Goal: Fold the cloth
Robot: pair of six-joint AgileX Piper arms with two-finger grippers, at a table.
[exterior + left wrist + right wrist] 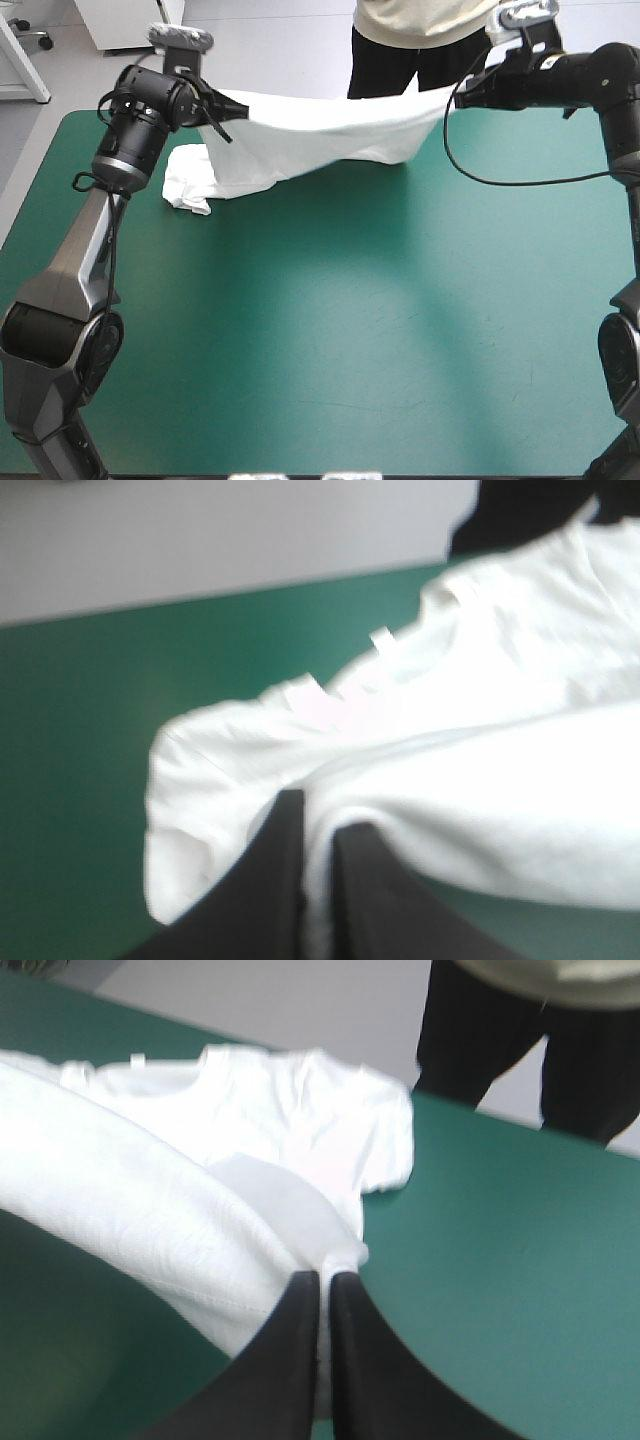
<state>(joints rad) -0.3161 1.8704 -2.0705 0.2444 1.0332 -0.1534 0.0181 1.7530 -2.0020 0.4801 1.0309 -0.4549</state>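
White and sagging, the T-shirt [320,140] is hanging stretched between two raised hands over the far part of the teal-green bench [350,330]. The left hand [320,815] is clenching one edge of the fabric, the sheet pinched between its fingers; the right hand [322,1278] is grasping the opposite edge likewise. Both arms are reaching forward with wrists held high. Below the left hand, the shirt's loose end is resting crumpled on the bench.
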